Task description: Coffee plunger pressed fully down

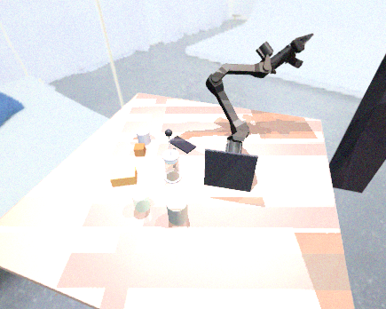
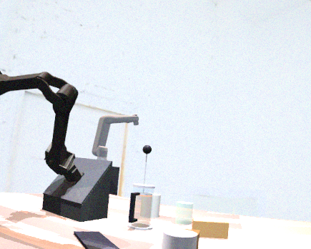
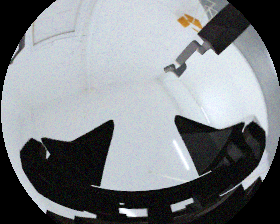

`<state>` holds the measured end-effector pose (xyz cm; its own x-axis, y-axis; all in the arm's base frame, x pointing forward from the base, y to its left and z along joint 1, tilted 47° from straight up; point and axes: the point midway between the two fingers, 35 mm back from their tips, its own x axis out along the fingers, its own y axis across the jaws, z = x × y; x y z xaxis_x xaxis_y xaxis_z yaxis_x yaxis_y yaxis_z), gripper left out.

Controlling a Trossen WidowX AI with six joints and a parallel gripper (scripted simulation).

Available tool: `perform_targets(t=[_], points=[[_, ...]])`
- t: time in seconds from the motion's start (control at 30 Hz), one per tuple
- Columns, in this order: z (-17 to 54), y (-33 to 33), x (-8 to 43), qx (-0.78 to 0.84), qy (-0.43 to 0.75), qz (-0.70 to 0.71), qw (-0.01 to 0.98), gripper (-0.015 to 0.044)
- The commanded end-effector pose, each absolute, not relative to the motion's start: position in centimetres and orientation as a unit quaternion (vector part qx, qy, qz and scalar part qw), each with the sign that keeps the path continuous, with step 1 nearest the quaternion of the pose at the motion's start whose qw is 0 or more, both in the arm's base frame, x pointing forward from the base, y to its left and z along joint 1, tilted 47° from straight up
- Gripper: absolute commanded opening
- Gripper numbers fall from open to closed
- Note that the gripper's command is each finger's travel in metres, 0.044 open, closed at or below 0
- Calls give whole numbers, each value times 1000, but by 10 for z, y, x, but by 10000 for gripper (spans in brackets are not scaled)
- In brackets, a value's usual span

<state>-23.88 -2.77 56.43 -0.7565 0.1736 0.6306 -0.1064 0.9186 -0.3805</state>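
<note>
The coffee press (image 1: 172, 170) (image 2: 145, 212) stands upright on the table, a clear glass body with a black handle (image 2: 132, 207). Its plunger is up: the black ball knob (image 1: 169, 132) (image 2: 146, 149) sits on a thin rod high above the lid. My gripper (image 1: 312, 35) (image 3: 144, 120) is open, with nothing between its fingers in the wrist view. It is raised high and points up and away at the upper right of the top view, far from the press. It is outside the exterior view.
A dark block (image 1: 230, 170) (image 2: 94, 194) stands at the arm's base. Around the press are a dark flat slab (image 1: 182, 144) (image 2: 96, 241), a lilac cup (image 1: 144, 138) (image 2: 179, 240), an orange cube (image 1: 139, 150), a yellow rectangular block (image 1: 124, 181), a green cup (image 1: 142, 205) (image 2: 184, 212) and a grey cup (image 1: 177, 215).
</note>
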Motion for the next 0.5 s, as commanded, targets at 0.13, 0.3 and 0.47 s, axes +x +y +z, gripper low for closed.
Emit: perform_targets(t=[0.13, 0.3, 0.47], points=[[560, -45, -238, 22, -914, 234, 332, 440], [539, -100, -242, 121, -902, 322, 260, 440], [514, -169, -226, 229, -871, 406, 156, 440]])
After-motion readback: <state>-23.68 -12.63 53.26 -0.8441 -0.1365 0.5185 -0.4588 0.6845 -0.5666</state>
